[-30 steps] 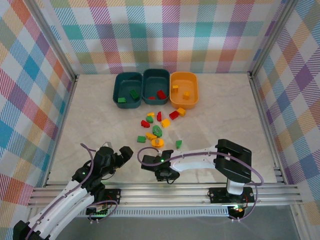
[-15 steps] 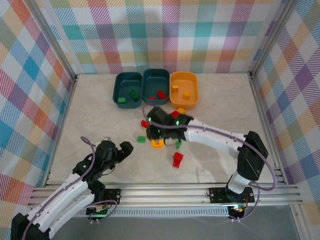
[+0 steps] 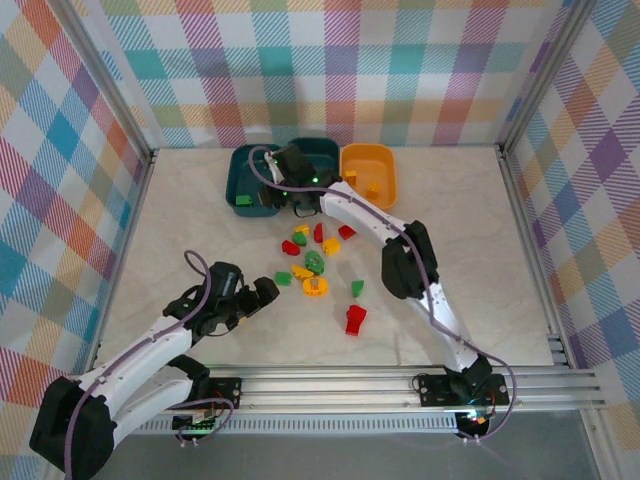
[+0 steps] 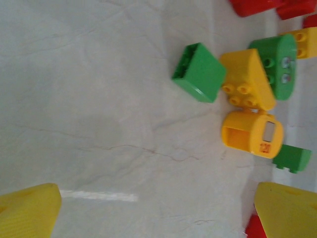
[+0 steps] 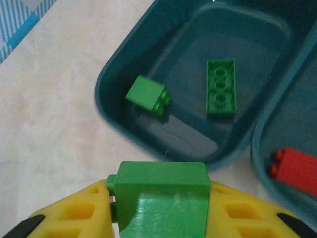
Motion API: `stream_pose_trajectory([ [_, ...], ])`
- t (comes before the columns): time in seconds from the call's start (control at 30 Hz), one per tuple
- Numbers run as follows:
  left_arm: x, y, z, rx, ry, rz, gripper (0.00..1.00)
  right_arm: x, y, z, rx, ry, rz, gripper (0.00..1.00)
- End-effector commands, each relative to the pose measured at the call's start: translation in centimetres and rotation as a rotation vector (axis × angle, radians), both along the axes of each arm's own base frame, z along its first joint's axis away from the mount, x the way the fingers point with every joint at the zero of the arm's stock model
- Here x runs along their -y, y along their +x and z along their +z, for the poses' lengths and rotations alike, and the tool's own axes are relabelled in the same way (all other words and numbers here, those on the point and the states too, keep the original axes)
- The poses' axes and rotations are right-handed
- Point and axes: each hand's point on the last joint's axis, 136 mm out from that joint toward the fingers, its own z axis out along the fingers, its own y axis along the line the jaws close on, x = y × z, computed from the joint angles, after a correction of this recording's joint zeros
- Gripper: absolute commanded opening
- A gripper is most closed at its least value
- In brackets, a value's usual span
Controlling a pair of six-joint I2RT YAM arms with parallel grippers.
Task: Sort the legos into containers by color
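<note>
Legos [image 3: 318,262] are getting sorted by colour; a green drop-off is in progress. Right gripper [image 5: 158,213] is clamping one green brick [image 5: 161,191] between its yellow fingers [image 5: 74,218], jaws partly closed on it. That brick is hanging at the near rim of the left teal tub [image 5: 183,54], not clearly over the well. Two green pieces [image 5: 147,95] are already lying in that tub, apart from each other. A red brick [image 5: 297,169] is sitting in the middle teal tub [image 5: 290,124] next door. Orange-yellow tub [image 3: 368,182] is holding yellow ones.

Left gripper [image 4: 158,210] is hovering wide open and empty over the table [image 4: 99,124], near a green block [image 4: 199,72] lying just beside a yellow sloped brick [image 4: 247,79]. One stray red piece [image 3: 355,318] is lying apart from the pile, nearer the arms.

Next move, judging from this: the right gripper needs easing forward until the brick is over the tub floor, keeping clear of the wall shared with the red tub, then opening. The left arm is looking placed for a pick from the pile.
</note>
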Motion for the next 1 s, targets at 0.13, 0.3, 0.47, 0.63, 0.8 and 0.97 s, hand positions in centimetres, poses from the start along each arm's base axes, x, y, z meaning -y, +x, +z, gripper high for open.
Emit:
stream_pose_trajectory([
  [0.13, 1.4, 1.4, 1.7, 0.045, -0.023, -0.076, 1.0, -0.3, 1.8, -3.0, -0.078, 0.038, 0.05, 0.32],
  [0.3, 2.9, 2.5, 1.7, 0.011, -0.025, -0.131, 1.0, -1.2, 1.8, -2.4, -0.047, 0.07, 0.1, 0.34],
  [0.47, 4.3, 3.5, 1.7, -0.029, -0.037, -0.177, 1.0, -0.9, 1.6, -1.3, -0.02, 0.048, 0.109, 0.34],
  [0.63, 3.5, 4.5, 3.4, 0.082, -0.032, -0.126, 1.0, -1.5, 1.6, -2.0, -0.012, 0.055, 0.129, 0.38],
  [0.8, 3.0, 4.2, 4.9, 0.128, -0.03, -0.125, 1.0, -1.6, 1.9, -2.3, -0.01, 0.05, 0.125, 0.69],
  [0.97, 2.7, 4.6, 5.7, 0.163, -0.017, -0.113, 1.0, -1.5, 1.3, 4.3, 0.113, 0.084, 0.133, 0.72],
])
